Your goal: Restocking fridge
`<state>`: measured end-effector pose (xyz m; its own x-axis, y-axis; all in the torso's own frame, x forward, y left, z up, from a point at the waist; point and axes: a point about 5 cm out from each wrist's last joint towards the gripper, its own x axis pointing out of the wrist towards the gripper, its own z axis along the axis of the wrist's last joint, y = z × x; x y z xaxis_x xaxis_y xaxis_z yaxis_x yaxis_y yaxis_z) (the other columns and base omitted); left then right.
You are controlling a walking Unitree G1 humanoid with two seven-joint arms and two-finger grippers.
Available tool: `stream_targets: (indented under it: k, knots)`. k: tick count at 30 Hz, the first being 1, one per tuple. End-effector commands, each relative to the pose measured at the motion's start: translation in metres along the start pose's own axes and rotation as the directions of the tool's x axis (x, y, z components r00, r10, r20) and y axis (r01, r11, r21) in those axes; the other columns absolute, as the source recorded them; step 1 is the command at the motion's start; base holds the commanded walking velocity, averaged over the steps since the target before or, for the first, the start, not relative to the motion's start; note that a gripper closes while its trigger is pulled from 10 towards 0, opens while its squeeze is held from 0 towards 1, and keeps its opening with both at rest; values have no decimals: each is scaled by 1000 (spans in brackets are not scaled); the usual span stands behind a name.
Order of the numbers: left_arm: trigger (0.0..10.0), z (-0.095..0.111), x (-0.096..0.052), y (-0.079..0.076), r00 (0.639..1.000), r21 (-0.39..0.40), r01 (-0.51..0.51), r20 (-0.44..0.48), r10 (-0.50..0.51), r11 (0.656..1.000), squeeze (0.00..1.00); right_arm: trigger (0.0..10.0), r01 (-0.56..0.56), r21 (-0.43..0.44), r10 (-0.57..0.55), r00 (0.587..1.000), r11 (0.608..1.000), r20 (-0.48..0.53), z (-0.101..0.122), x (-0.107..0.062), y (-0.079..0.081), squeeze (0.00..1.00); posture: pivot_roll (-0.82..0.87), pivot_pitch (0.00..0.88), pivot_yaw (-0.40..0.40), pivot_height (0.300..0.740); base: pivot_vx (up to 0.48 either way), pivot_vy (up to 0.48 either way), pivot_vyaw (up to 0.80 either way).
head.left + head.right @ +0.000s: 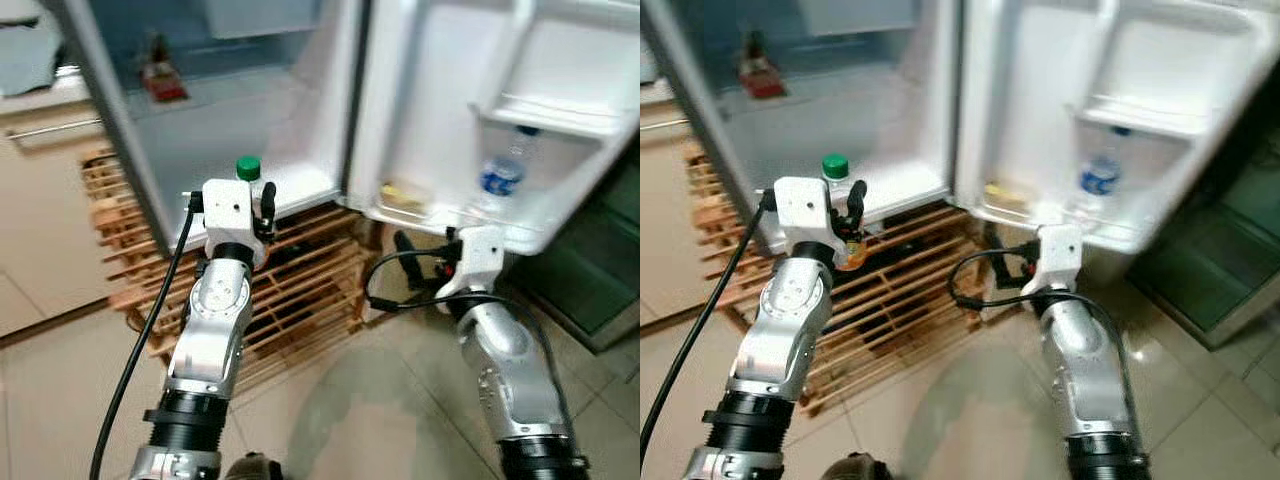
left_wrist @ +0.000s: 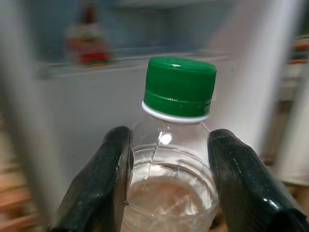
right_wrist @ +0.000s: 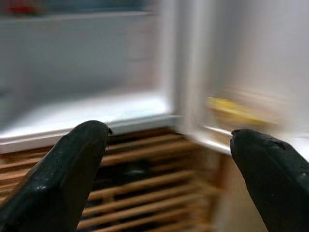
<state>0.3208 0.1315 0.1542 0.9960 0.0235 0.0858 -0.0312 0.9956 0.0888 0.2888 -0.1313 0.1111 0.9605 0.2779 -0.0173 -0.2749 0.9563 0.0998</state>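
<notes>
Left gripper (image 2: 166, 179): clamped on a green-capped bottle (image 2: 171, 145) — raised before the open fridge (image 1: 240, 110).
Right gripper (image 3: 169, 169): fingers spread, empty — near the door shelf (image 1: 520, 225).

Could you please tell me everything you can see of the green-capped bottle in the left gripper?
The bottle is clear plastic with a ribbed green screw cap above a white collar ring. It stands upright, clamped at the shoulder between the two black fingers of the left gripper, held up in front of the open fridge. Its lower body is hidden.
</notes>
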Motion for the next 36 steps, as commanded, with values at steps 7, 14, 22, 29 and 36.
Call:
stream_targets:
  k: [7,14,22,29,36]
  knots:
    - [10000,12,6,-11,999,62,26,32,-28,998,0,10000,-10,-56,8,1000,998,-26,-4,0,-3,118,-89,0,3,740,0,-273,273]
    - [10000,10,9,-11,999,86,35,17,-37,996,0,10000,-4,-64,3,1000,998,-10,-3,-2,-2,137,-93,0,7,740,0,-471,543]
    - [10000,9,13,-10,999,100,43,11,-45,994,0,10000,13,-76,-13,1000,997,-5,-3,-2,-5,141,-98,0,13,740,0,-456,738]
    - [10000,7,17,-9,998,96,55,5,-56,994,0,10000,8,-92,-8,1000,996,-3,-4,-4,-2,118,-99,0,12,740,40,-433,209]
    - [10000,16,9,-21,971,-19,222,90,-220,975,0,10000,54,-112,-52,998,992,18,-4,-7,-6,118,-100,0,11,740,177,-56,0]
